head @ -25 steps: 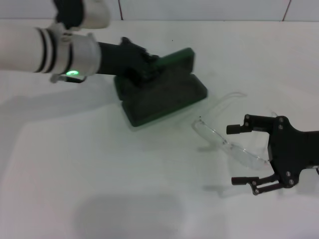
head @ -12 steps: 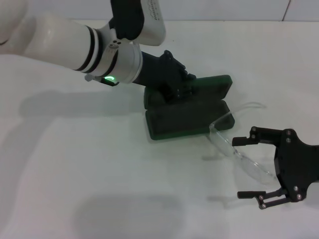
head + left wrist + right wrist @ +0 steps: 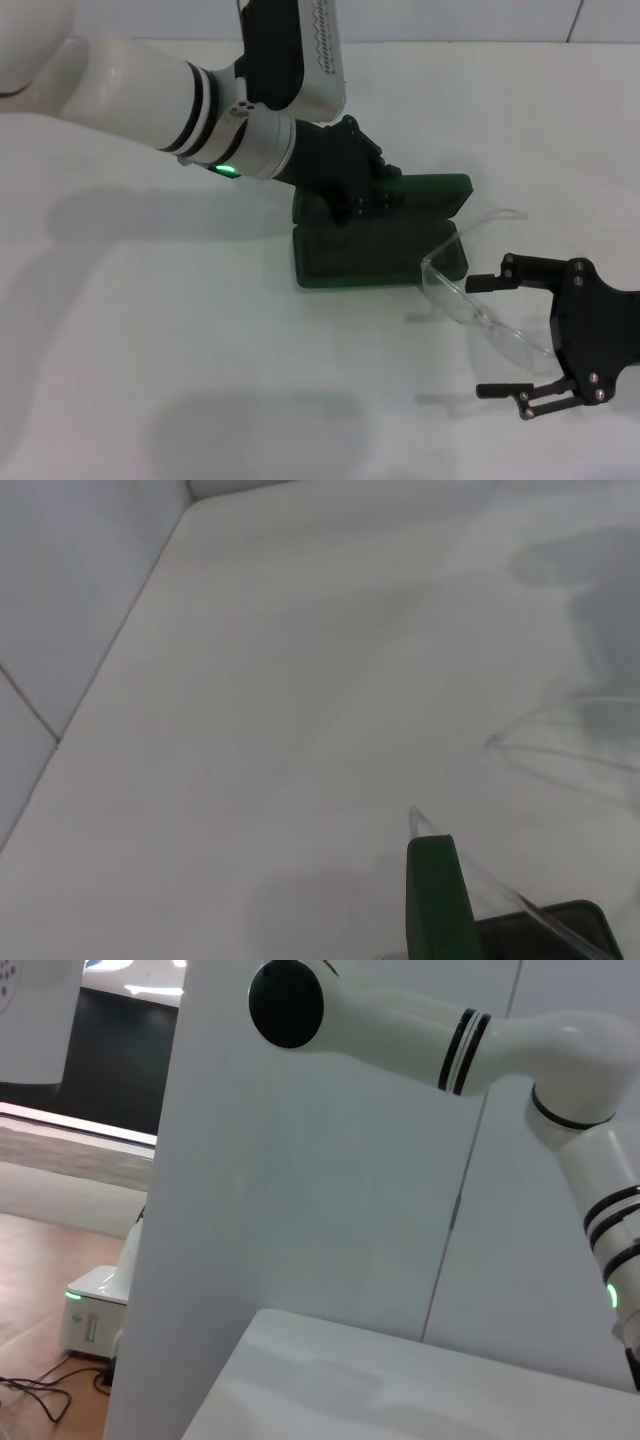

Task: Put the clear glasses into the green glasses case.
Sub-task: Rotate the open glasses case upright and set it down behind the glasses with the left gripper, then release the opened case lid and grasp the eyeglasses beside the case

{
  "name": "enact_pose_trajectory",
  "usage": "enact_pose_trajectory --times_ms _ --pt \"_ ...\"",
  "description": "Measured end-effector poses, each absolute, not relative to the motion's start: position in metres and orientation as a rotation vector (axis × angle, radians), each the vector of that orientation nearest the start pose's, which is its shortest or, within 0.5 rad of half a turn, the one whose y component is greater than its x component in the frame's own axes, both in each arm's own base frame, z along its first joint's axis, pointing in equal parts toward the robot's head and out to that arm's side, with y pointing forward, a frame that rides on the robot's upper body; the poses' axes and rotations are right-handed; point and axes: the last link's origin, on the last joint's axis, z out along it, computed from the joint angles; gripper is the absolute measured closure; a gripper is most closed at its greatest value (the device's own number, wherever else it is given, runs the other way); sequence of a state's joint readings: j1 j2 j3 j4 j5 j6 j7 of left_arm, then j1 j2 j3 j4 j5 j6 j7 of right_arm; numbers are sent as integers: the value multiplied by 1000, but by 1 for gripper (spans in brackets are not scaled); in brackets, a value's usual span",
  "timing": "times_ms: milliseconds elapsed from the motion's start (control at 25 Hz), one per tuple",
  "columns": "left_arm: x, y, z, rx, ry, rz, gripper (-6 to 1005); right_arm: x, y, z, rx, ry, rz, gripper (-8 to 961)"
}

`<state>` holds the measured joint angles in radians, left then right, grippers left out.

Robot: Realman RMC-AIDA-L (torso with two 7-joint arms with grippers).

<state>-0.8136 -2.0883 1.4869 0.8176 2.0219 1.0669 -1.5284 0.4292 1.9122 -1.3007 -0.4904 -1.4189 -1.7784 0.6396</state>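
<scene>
The case (image 3: 380,232) lies open near the middle of the white table (image 3: 150,330), base toward the robot, lid (image 3: 425,192) raised along the far edge. The left gripper (image 3: 352,185) sits at the case's left end, its black fingers astride the raised lid's upper edge. The fingers look closed onto the case there, but how tight the grip is cannot be read from the head view. In the left wrist view only a green corner of the case (image 3: 432,900) shows, with a clear edge of the glasses (image 3: 500,890) running across it.

The glasses (image 3: 480,305) lie on the table to the right of the case. Their near lens end touches or overlaps the case's right front corner; one clear arm curves away behind, toward the far right. None of the frame is inside the case.

The right gripper (image 3: 500,335) is well above the table at the right. Its jaws stand wide apart, one finger (image 3: 490,280) beyond the lens and one on the near side. The lens shows between them in the head view, not pinched. The right wrist view shows mostly wall panels and the left arm (image 3: 520,1030).
</scene>
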Motion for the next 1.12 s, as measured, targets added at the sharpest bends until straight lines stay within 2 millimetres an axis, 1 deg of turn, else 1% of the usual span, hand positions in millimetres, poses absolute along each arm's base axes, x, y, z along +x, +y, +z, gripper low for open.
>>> enact_pose_trajectory --times_ms 400,560,680,840,960,1000,1040,1080,1120 --pt "-131 394 -86 -2899 243 6 681 255 272 5 -2824 -398 965 105" --pt "-131 395 -81 -2885 223 -29 641 255 274 6 -2816 -378 971 105" --pt "-129 391 -75 -2870 194 -125 591 254 278 10 -2797 -337 977 105" --pt "-129 381 -64 -2863 128 -345 565 253 283 16 -2789 -259 990 105" --pt "-135 372 -51 -2843 55 -523 558 246 288 24 -2823 -199 993 105" --pt "-141 367 -45 -2823 15 -608 558 243 290 28 -2841 -163 990 105" --pt "-144 365 -42 -2808 -2 -652 558 240 292 32 -2861 -124 983 105" --pt "-151 359 -36 -2768 -34 -741 558 235 296 38 -2889 -61 963 106" --pt "-158 354 -33 -2740 -56 -782 558 231 299 44 -2920 7 935 106"
